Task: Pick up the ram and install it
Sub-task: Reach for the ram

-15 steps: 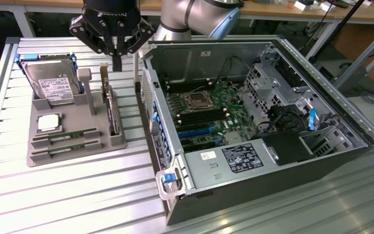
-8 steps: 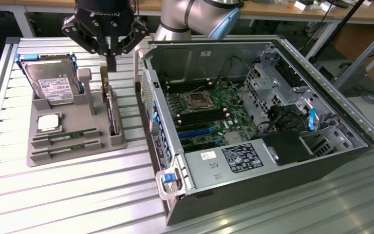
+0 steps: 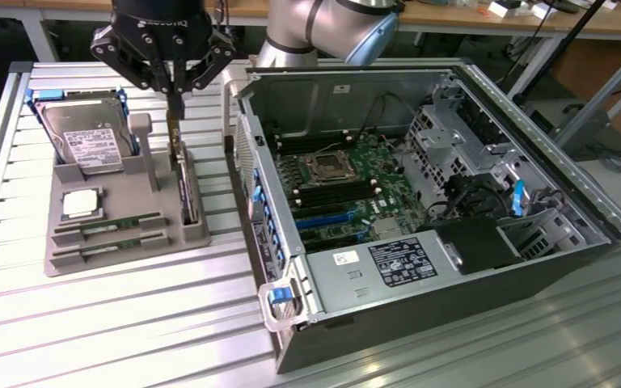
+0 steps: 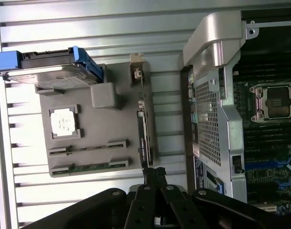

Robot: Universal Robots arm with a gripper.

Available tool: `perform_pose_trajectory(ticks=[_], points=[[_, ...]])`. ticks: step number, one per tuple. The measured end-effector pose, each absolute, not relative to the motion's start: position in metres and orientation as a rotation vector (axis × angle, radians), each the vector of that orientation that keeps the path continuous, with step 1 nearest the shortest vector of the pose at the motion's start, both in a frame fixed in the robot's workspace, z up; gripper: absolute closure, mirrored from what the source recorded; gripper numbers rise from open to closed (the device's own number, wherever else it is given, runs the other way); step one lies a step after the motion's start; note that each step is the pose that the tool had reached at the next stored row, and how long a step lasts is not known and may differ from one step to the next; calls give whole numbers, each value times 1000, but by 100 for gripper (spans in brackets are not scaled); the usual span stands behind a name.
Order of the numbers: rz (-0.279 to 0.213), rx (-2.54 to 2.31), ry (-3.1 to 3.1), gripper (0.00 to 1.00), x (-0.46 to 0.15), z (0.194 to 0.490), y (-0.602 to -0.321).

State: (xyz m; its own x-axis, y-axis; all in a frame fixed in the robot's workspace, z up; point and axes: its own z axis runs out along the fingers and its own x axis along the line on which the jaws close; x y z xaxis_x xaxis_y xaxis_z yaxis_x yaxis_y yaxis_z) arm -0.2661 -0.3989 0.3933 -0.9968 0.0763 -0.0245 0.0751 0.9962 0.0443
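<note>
Two ram sticks, thin and green, lie in the front slots of the grey holder (image 3: 171, 234): one ram stick (image 3: 107, 226) behind, the other (image 3: 106, 249) in front of it. In the wrist view a green ram stick (image 4: 88, 167) fills one slot and the holder (image 4: 102, 119) lies beyond the fingers. My black gripper (image 3: 175, 111) hangs above the holder's rear, over the far end of the upright card (image 3: 187, 190). It is shut, with nothing visibly held. The wrist view has my gripper (image 4: 155, 174) shut beside the card (image 4: 143, 133).
A hard drive (image 3: 86, 137) and a square silver processor (image 3: 81, 204) also sit in the holder. The open computer case (image 3: 483, 267) stands on the exterior view's right, with its motherboard (image 3: 343, 194) exposed. The slatted metal table (image 3: 95, 323) runs underneath.
</note>
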Motion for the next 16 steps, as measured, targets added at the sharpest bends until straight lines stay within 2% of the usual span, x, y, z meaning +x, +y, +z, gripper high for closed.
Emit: perform_pose_trajectory(ticks=[16], points=[[68, 118, 3112, 89, -287, 393, -399]])
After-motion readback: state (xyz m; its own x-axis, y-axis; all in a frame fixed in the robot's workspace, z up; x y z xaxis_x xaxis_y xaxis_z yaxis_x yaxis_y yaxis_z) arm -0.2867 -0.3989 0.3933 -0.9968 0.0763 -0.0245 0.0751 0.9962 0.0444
